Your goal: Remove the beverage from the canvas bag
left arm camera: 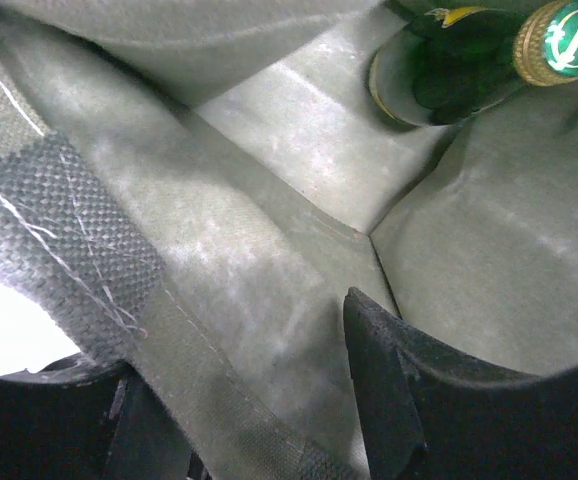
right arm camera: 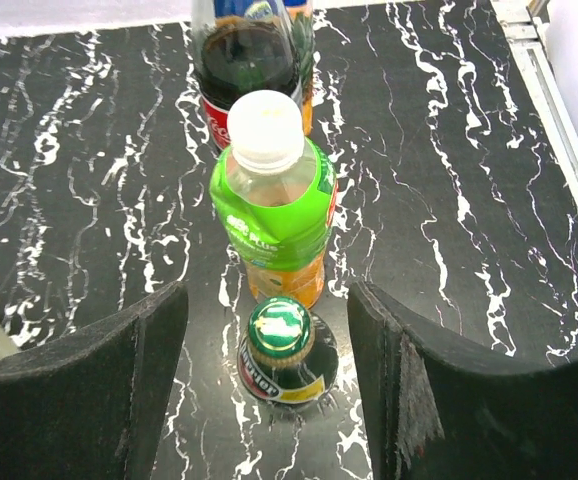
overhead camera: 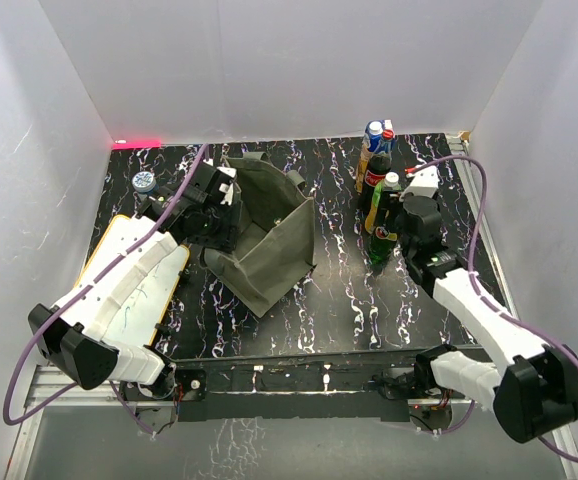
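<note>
The olive-grey canvas bag [overhead camera: 269, 235] slumps left of the table's middle, its mouth facing up. My left gripper [overhead camera: 214, 205] is at its left rim. In the left wrist view the left gripper [left arm camera: 234, 335] is open astride the bag's wall [left arm camera: 229, 250], one finger [left arm camera: 419, 400] inside by a strap [left arm camera: 59, 230]. A dark green bottle with a green cap [right arm camera: 284, 355] stands on the table, outside the bag, between my right gripper's [right arm camera: 267, 295] open fingers. It also shows in the top view [overhead camera: 379, 240], and another, inside the bag, in the left wrist view [left arm camera: 449, 70].
Behind the green bottle stand an orange drink with a green label [right arm camera: 274, 200], a cola bottle [right arm camera: 244, 60] and blue-labelled bottles [overhead camera: 377, 135]. A yellow-edged white board [overhead camera: 129, 280] and a small round lid [overhead camera: 144, 182] lie at the left. White walls enclose the table.
</note>
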Controlling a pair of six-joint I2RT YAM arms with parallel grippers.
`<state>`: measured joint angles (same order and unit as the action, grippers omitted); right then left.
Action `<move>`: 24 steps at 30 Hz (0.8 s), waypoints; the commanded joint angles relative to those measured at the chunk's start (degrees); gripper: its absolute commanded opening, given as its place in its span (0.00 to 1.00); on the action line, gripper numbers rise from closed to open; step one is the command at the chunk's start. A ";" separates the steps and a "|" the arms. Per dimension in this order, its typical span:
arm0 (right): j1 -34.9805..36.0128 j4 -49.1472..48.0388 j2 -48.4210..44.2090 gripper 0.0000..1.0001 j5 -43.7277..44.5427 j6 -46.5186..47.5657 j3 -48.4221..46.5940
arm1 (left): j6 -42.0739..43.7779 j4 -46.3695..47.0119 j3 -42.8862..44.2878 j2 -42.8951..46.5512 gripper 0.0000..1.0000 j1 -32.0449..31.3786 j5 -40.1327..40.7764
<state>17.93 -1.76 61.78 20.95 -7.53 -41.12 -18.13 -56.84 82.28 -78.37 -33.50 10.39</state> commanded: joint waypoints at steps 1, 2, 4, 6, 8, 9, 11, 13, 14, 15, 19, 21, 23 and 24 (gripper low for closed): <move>-0.18 7.58 -6.68 0.68 -3.87 -0.94 -4.12 | -3.21 -3.58 3.98 0.23 0.54 -0.17 -2.71; -0.22 9.54 -8.10 0.68 -4.98 -1.18 -4.14 | -4.04 -3.95 4.14 0.23 0.55 -0.17 -3.61; -0.18 13.27 -11.06 0.68 -6.97 -2.15 -4.10 | -5.67 -4.64 4.22 0.23 0.56 -0.17 -5.09; -0.18 16.49 -13.76 0.68 -9.56 -2.58 -4.05 | -7.56 -5.28 4.37 0.55 0.59 -0.18 -5.81; -0.18 19.31 -15.85 0.68 -12.85 -2.74 -4.24 | -9.50 -5.76 4.59 1.55 0.65 -0.17 -5.87; -0.18 20.79 -16.76 0.68 -14.50 -2.75 -4.54 | -10.27 -5.82 4.75 2.49 0.67 -0.17 -5.62; -0.22 21.58 -17.43 0.68 -19.48 -2.71 -5.54 | -11.49 -6.19 5.49 3.54 0.70 -0.23 -5.12; -0.18 21.06 -17.09 0.68 -23.21 -2.56 -7.11 | -12.35 -7.07 6.72 3.91 0.71 -0.17 -4.60; -0.18 20.53 -16.39 0.68 -25.35 -2.58 -8.28 | -12.52 -7.71 7.50 3.90 0.71 -0.18 -4.32; -0.18 19.94 -15.47 0.68 -27.50 -2.53 -9.55 | -12.68 -8.40 8.20 3.83 0.72 -0.18 -3.99; -0.14 17.13 -9.77 0.69 -36.73 -3.04 -16.75 | -12.89 -11.60 11.17 3.79 0.80 -0.17 -0.88; -0.14 15.81 -6.48 0.69 -40.61 -3.72 -19.97 | -12.75 -12.68 12.37 4.03 0.89 -0.17 0.65; 0.34 14.95 -3.23 0.70 -43.75 -4.81 -23.18 | -12.67 -13.54 13.51 4.17 0.91 -0.19 2.03; 0.99 14.56 -1.65 0.70 -44.70 -5.02 -24.88 | -12.64 -13.76 14.17 4.21 0.92 -0.17 2.61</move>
<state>17.98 18.02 55.90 -14.35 -10.85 -59.16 -30.48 -66.59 93.12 -76.01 -33.50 9.06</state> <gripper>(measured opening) 0.692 0.901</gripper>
